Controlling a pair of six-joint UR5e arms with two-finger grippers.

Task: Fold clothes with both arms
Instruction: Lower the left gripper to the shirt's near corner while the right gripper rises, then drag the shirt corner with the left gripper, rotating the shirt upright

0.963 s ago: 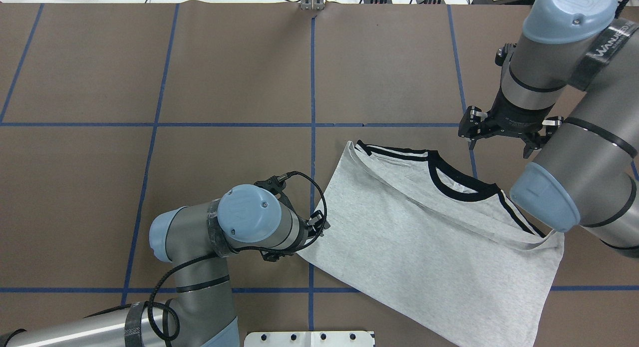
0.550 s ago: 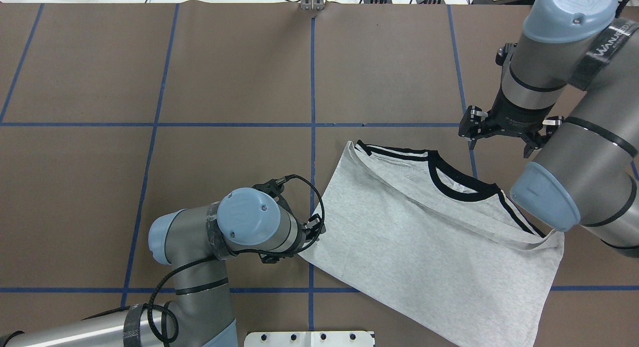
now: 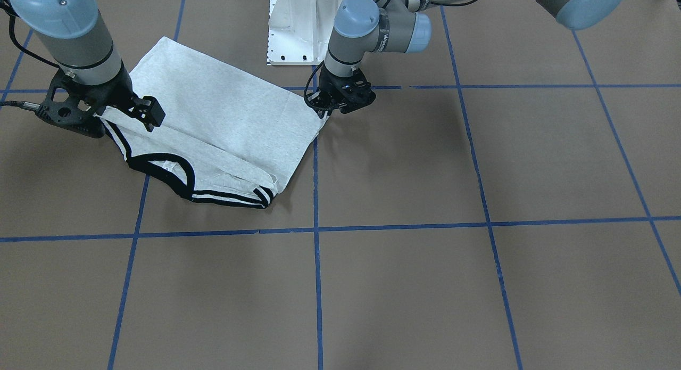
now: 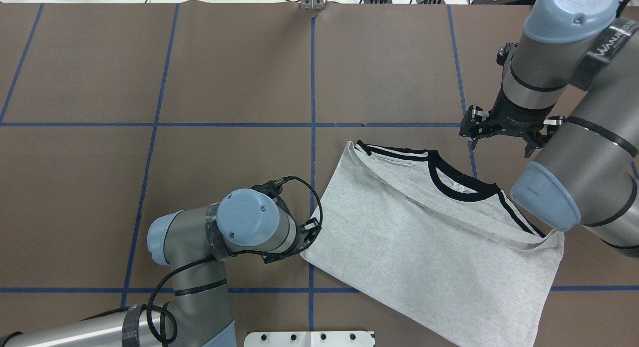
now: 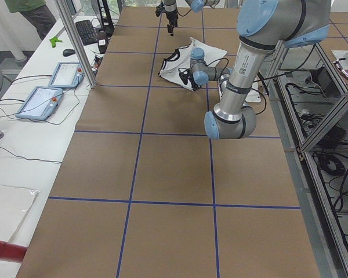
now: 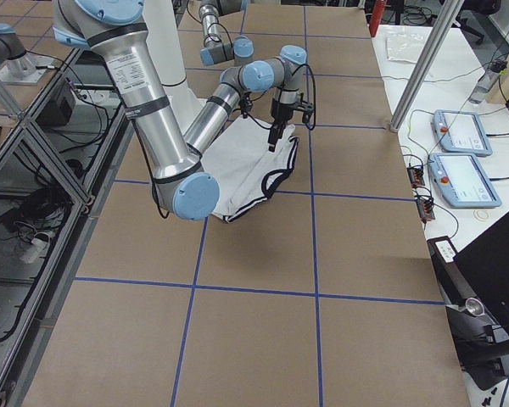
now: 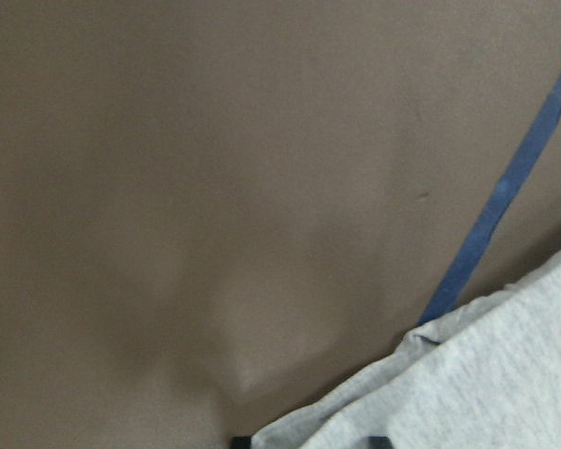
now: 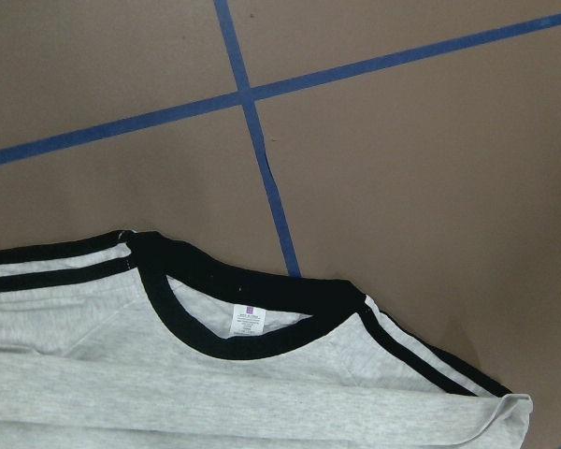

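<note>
While left gripper (image 3: 340, 98) is sitting at T-shirt (image 4: 424, 237) corner, can't tell if clenched | right gripper (image 4: 500, 137) is hovering released | risking one-layer pinch, fold skewing

**Camera layout.** You see the surface (image 3: 479, 279) steeply from above on two opposite long sides, and along its length from both ends. Both wrist cameras sit close over the T-shirt (image 4: 424, 237), which all six views share.
</note>
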